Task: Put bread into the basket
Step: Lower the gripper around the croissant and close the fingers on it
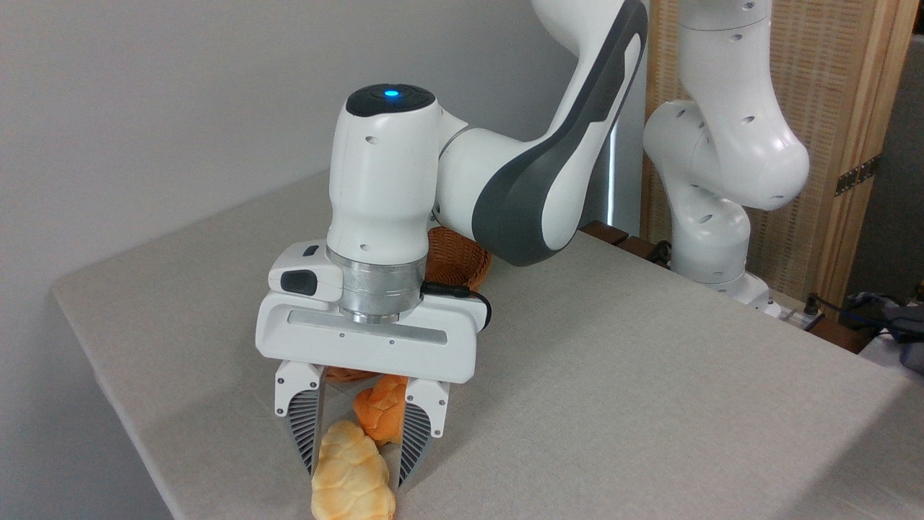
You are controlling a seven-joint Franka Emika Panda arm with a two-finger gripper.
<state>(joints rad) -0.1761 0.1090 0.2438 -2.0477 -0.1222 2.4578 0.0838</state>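
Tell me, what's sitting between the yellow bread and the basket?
The orange knotted bun lies between the pale braided bread and the wicker basket, partly hidden behind the hand, in the fixed camera view.

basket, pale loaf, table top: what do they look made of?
Basket: brown woven wicker, matte, weave visible; mostly hidden behind the arm.
Bread: pale golden braided loaf with a slight sheen; could be real or a foam or plastic prop.
Table: beige covering, matte, fabric-like; what lies under it is not visible.

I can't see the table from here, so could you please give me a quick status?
Pincer open, fingers straddling the bread. Bread on table, not lifted. Orange bun close behind it. Basket behind arm, mostly hidden.
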